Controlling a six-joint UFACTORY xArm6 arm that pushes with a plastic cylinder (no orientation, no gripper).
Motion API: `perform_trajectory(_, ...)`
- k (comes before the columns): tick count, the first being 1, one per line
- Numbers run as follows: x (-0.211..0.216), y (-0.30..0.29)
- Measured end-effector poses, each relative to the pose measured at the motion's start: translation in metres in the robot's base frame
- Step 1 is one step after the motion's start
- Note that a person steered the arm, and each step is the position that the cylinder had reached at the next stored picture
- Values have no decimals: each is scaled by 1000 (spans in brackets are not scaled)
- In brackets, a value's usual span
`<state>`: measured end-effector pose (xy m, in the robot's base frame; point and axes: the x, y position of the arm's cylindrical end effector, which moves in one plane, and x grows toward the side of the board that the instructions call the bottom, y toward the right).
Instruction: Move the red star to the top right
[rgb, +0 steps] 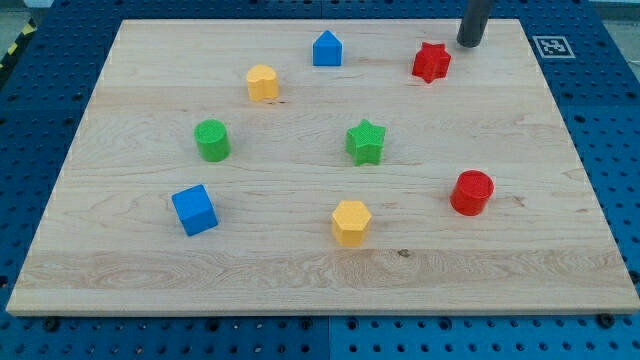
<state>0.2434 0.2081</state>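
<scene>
Single camera view of the wooden counter (300, 270). The dark rod enters from the view's top edge and stands roughly upright; my tip (469, 44) rests near the counter's top right corner, just beside a printed square marker (551, 46). The arm carries no jaws, so there is no opening or grip to report. The red star (431, 62) lies just to the view's left of and slightly below my tip, close to it but apart, with bare wood between them.

Other blocks: a blue house-shaped block (327, 49) sits further left along the top edge; a yellow heart-shaped block (262, 82) lies below and left of it. A green cylinder (212, 140) stands at mid-left, a green star (366, 142) near the centre. A blue cube (194, 210) occupies the lower left, a yellow hexagonal block (351, 221) the lower middle, and a red cylinder (471, 193) the lower right. All of these lie well apart from the red star and from my tip.
</scene>
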Motion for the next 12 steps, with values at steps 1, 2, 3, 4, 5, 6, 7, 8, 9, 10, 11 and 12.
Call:
perform_trajectory(1,0,0)
perform_trajectory(2,0,-11)
perform_trajectory(3,-1,-19)
perform_trajectory(4,-4,-27)
perform_trajectory(5,-4,-36)
perform_trajectory(6,-4,-41)
perform_trajectory(7,-4,-46)
perform_trajectory(8,-4,-50)
perform_trajectory(9,-4,-58)
perform_trajectory(10,-4,-70)
perform_trajectory(11,-4,-83)
perform_trajectory(12,-4,-98)
